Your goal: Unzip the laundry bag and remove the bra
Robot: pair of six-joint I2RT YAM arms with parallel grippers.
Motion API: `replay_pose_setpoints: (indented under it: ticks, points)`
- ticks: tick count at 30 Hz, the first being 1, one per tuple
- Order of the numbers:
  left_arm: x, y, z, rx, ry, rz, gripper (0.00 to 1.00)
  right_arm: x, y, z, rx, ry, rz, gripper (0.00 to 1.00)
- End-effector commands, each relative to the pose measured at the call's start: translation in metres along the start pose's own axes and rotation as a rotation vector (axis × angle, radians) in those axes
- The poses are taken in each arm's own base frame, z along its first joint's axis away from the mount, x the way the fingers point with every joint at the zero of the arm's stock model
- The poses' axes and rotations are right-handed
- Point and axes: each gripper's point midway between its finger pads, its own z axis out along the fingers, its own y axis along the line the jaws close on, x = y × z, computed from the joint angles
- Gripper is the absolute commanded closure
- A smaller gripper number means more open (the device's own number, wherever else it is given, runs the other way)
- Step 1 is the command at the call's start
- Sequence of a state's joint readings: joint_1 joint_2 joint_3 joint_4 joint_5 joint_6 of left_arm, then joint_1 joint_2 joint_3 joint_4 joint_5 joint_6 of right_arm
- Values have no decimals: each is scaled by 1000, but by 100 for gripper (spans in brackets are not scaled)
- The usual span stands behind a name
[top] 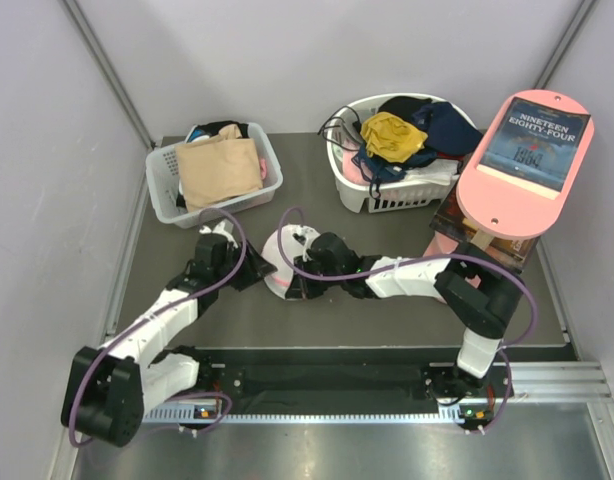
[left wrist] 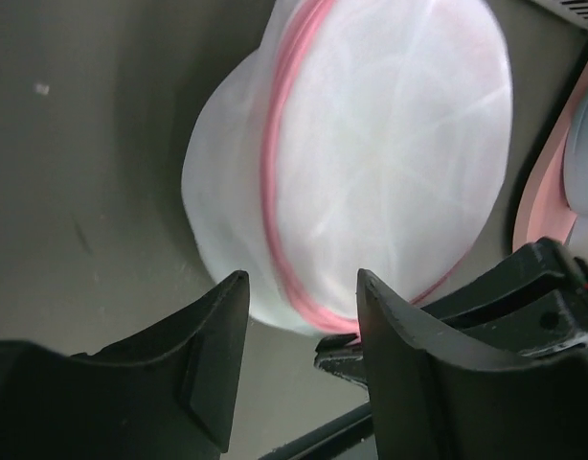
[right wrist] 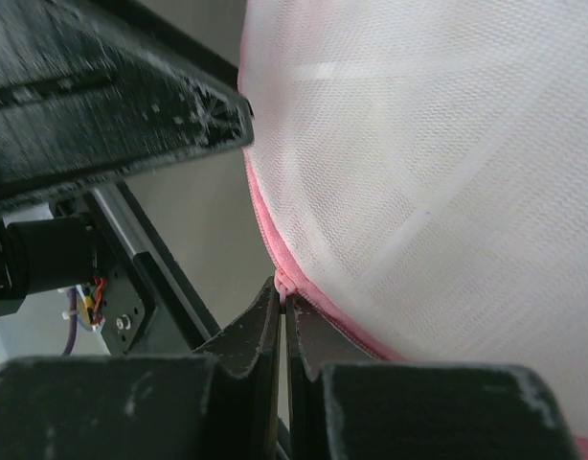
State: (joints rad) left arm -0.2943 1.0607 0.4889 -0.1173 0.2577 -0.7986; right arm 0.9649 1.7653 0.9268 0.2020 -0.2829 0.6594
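The laundry bag (top: 285, 258) is a round white mesh pouch with a pink zip rim, lying mid-table between both arms. In the right wrist view the mesh dome (right wrist: 438, 172) fills the right part of the frame. My right gripper (right wrist: 284, 292) is shut on the small pink zip pull at the rim, and shows from above (top: 305, 283) at the bag's near right. My left gripper (left wrist: 302, 283) is open and empty just short of the bag (left wrist: 390, 153), and shows from above (top: 253, 272) at the bag's left. The bra is hidden; only faint pale shapes show through the mesh.
A white slotted basket (top: 163, 205) at back left holds a beige garment (top: 219, 170). A second white basket (top: 387, 198) at back centre-right holds a mustard-yellow cloth (top: 392, 135) and dark clothes. A pink board with a book (top: 532, 150) stands at right.
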Motion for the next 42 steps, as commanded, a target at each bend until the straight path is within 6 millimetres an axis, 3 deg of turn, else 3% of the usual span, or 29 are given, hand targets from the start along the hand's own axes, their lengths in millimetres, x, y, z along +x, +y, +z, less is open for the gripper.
replay_pose_setpoints:
  ticks: [1,10,15,17,28,42]
  points:
    - [7,-3,-8,43,-9,-50,47,-16,34,9,-89,-32,-36,100]
    - [15,-11,0,137,10,-110,51,-3,52,19,-118,6,-63,100]
    - [14,-10,2,120,14,-105,91,-4,52,19,-111,6,-68,100]
    - [12,-8,2,105,9,-100,99,-3,51,19,-107,8,-70,100]
    - [7,-3,-1,62,-10,-65,100,0,47,18,-90,15,-62,100]
    - [-6,3,3,38,-45,-48,100,-9,-2,-11,-21,-56,34,100]
